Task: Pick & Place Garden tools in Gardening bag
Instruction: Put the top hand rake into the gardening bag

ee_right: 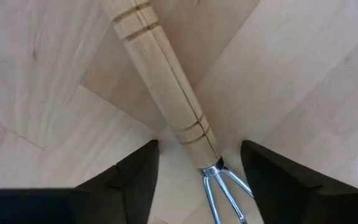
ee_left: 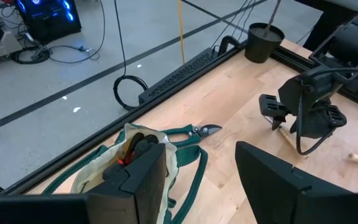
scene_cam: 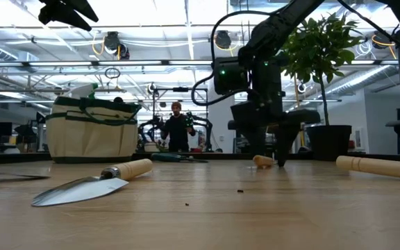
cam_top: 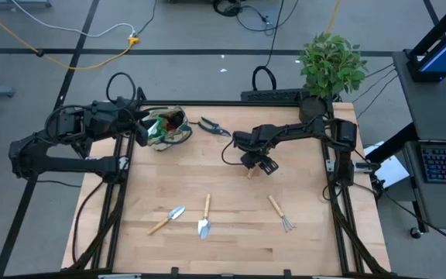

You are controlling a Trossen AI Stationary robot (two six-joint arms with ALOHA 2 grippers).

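Observation:
A fork rake (ee_right: 166,81) with a wooden handle lies flat on the table just right of the middle, under my right gripper (ee_right: 197,155). That gripper points down, open, one finger on each side of the handle's metal end, with bare table showing on both sides. The tan gardening bag (cam_top: 165,128) with green trim stands at the far left, something red and black (ee_left: 132,149) inside it. My left gripper (ee_left: 201,180) hangs open high above the bag's left side. Dark pruning shears (ee_left: 194,132) lie just right of the bag.
Near the front edge lie two trowels (cam_top: 167,219) (cam_top: 204,217) and another fork rake (cam_top: 279,213). A potted plant (cam_top: 331,62) stands at the far right corner. A person (scene_cam: 177,125) stands in the room beyond the table.

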